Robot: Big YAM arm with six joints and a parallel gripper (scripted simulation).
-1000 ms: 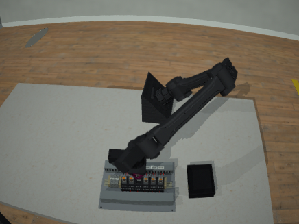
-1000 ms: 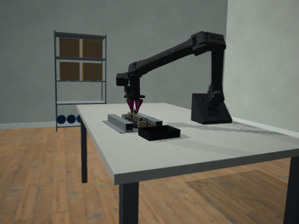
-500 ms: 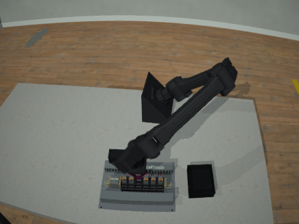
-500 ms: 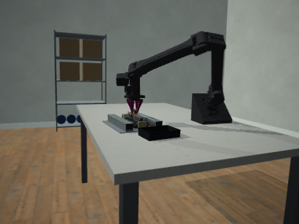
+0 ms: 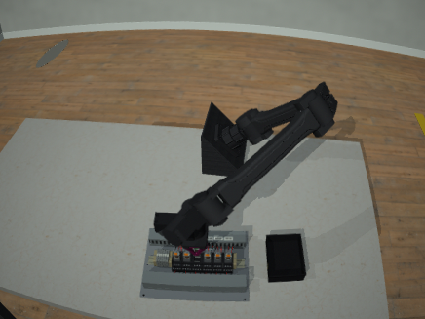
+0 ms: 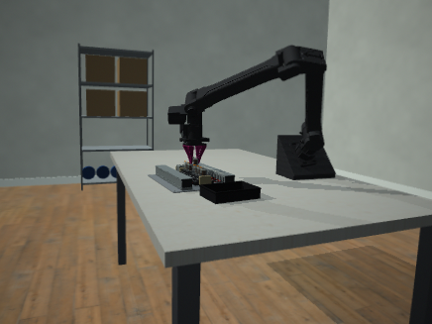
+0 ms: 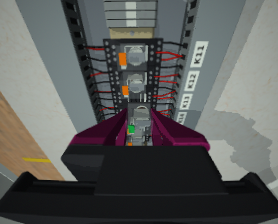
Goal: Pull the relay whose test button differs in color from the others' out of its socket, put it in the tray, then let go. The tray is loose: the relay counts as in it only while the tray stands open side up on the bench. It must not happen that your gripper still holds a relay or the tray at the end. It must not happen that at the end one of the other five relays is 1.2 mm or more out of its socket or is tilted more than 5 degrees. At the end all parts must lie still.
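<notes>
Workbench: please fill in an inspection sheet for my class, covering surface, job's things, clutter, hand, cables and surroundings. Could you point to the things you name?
Surface: pale bench [image 5: 97,187] [image 6: 297,205] [image 7: 260,65], no spills seen.
Job's things: green-button relay [image 5: 197,259] [image 7: 140,121] among five orange-button relays [image 5: 217,256] [image 7: 136,56]; black tray [image 5: 303,258] [image 6: 238,194] open side up, no relay inside.
Clutter: nothing seen.
Hand [image 5: 197,252] [image 6: 194,162] [image 7: 139,112]: shut on the green-button relay; whether it has left its socket, cannot tell.
Cables: red and black wires [image 5: 214,247] [image 7: 164,53] beside the relays.
Surroundings: wooden floor [image 5: 146,75] [image 6: 74,225] [image 7: 25,145]; shelf unit [image 6: 80,126] holding boxes.
</notes>
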